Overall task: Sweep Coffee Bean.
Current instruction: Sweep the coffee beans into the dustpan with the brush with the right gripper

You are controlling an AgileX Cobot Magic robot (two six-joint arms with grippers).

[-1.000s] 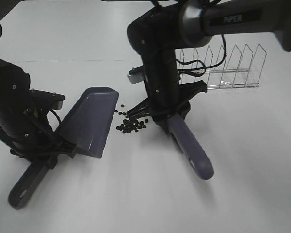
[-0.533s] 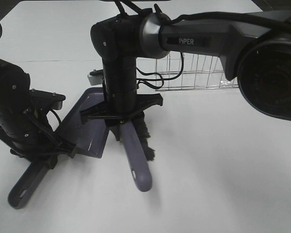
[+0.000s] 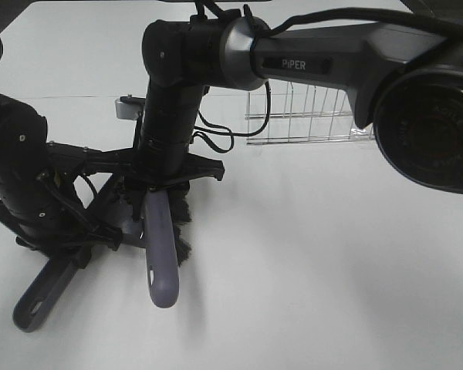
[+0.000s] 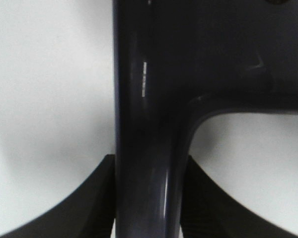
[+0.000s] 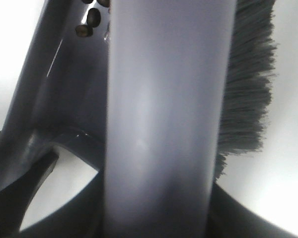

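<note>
Two arms, two grippers, both at work over one white tabletop [image 3: 332, 270].

Left gripper [image 3: 77, 239]: sits at 8 o'clock in the high view. Fingers [image 4: 89, 198] are closed tight on either side of the handle of one dark purple plastic dustpan [image 3: 42, 297]. The handle runs out toward 7 o'clock, and its end rests on the table. The pan itself lies toward 1 o'clock from the grip, mostly hidden behind the right arm.

Right gripper [image 3: 160, 189]: reaches across the middle and stands over the pan. Fingers [image 5: 20, 198] are clamped onto the handle of one purple hand brush [image 3: 160, 262], which points to 6 o'clock. Black bristles [image 3: 181, 231] stick out at 3 o'clock of the handle, down at table level by the pan's edge.

Coffee beans [image 5: 92, 17]: four small dark ovals counted in the right wrist view, two of them cut off by the frame edge. They lie on the dustpan's inner floor, just beside the brush handle. In the high view the arm hides them.

One thin metal wire rack [image 3: 301, 116] stands at 2 o'clock of the right gripper, well apart.
</note>
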